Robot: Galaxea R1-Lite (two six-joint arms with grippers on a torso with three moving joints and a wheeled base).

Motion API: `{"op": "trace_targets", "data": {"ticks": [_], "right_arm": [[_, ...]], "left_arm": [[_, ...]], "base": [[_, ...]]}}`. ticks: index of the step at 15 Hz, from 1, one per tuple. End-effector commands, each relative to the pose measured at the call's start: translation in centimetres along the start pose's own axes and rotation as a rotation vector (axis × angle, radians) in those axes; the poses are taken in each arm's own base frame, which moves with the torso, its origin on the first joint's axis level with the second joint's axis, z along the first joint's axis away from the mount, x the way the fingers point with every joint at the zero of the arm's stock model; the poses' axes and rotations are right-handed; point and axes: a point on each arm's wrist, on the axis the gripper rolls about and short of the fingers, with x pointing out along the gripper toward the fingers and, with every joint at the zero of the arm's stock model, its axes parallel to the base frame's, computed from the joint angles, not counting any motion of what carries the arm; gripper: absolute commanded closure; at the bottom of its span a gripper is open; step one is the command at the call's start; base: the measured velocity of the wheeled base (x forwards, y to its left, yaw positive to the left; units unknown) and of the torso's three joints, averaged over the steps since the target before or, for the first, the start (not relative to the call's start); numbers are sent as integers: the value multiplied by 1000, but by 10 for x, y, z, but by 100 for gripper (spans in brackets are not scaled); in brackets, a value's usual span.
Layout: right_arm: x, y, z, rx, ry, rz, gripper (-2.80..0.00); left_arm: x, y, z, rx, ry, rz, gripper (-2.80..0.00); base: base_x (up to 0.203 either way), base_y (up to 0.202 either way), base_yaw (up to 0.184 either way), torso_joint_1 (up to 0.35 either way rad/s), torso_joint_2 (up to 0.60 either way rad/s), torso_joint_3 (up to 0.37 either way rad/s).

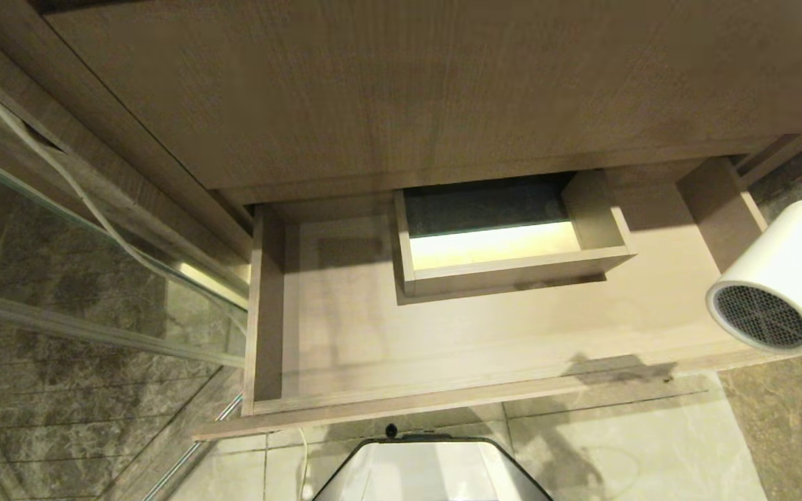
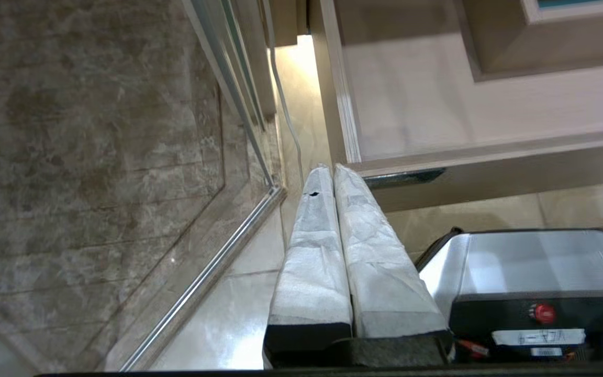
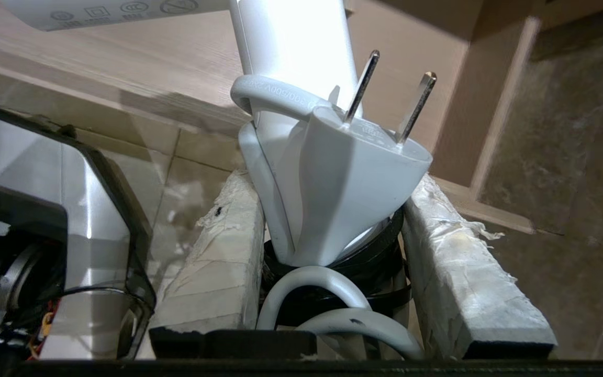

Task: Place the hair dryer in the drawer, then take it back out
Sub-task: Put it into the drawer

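Setting: domestic bathroom. Evidence: wood-grain vanity with open drawer (image 1: 345,334) at centre frame; rear cutout box (image 1: 512,268), as for plumbing; glass partition with metal rail (image 1: 95,327) at left; dark marble-look wall tile (image 2: 87,131); pale glossy floor tiles (image 1: 638,445) at bottom; hair dryer (image 1: 784,278) at right edge.

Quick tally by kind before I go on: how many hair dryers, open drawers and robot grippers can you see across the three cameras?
Hair dryers: 1, the hair dryer, held in the right gripper at the drawer's right end.
Open drawers: 1, the drawer, nothing lying in it.
Grippers: 2, the right one and the left gripper, jaws together, parked near the drawer's left front corner.
Total: 4
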Motion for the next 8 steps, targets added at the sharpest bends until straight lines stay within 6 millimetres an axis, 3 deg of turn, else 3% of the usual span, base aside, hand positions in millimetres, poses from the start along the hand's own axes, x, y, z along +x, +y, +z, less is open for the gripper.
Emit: {"op": "trace_targets", "data": {"ticks": [1,5,8], "right_arm": [[5,-1,-1,2,16,-2,0],[16,-7,0,17,51,-31,0],[30,-17,0,38,108,-73,0]], "left_arm": [[0,0,-1,1,2,0,0],[0,0,-1,-1,2,0,0],[0,0,-1,1,2,0,0]], "base": [[0,0,0,4,384,325],[0,0,0,102,209,311],[0,0,0,84,46,146]]}}
